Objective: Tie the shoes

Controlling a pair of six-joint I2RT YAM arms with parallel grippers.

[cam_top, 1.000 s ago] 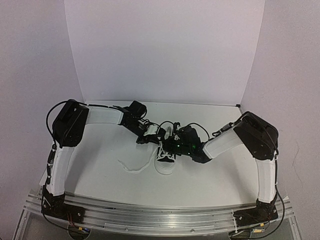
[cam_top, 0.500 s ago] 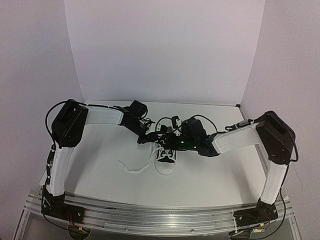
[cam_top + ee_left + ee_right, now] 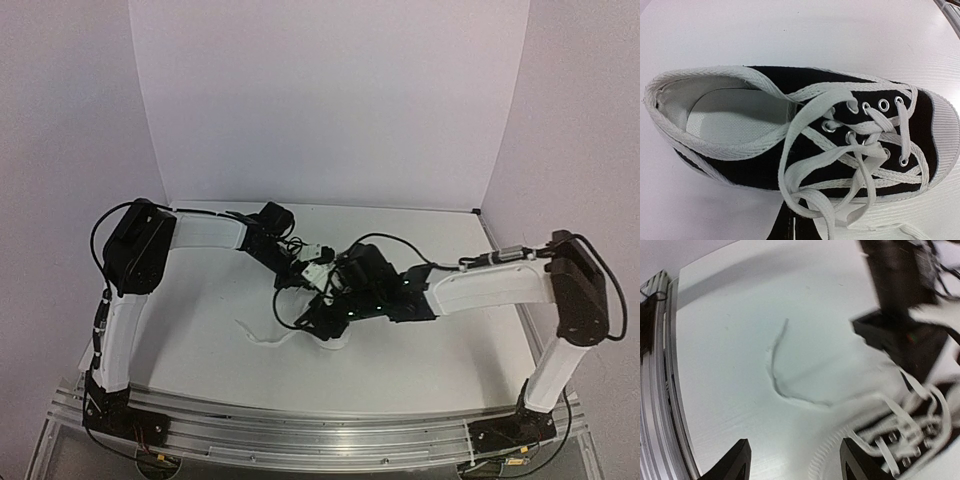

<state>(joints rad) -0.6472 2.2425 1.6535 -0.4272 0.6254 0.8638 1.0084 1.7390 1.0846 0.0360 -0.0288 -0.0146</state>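
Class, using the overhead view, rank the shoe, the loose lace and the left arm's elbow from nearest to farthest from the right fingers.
1. Shoe, just beneath the right fingers.
2. Loose lace, on the table to their left.
3. Left arm's elbow, far left.

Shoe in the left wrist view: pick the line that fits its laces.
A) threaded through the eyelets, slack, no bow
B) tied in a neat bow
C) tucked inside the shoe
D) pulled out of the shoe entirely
A: the white laces run through the metal eyelets of the black sneaker and cross its top in loose strands, with no bow formed.
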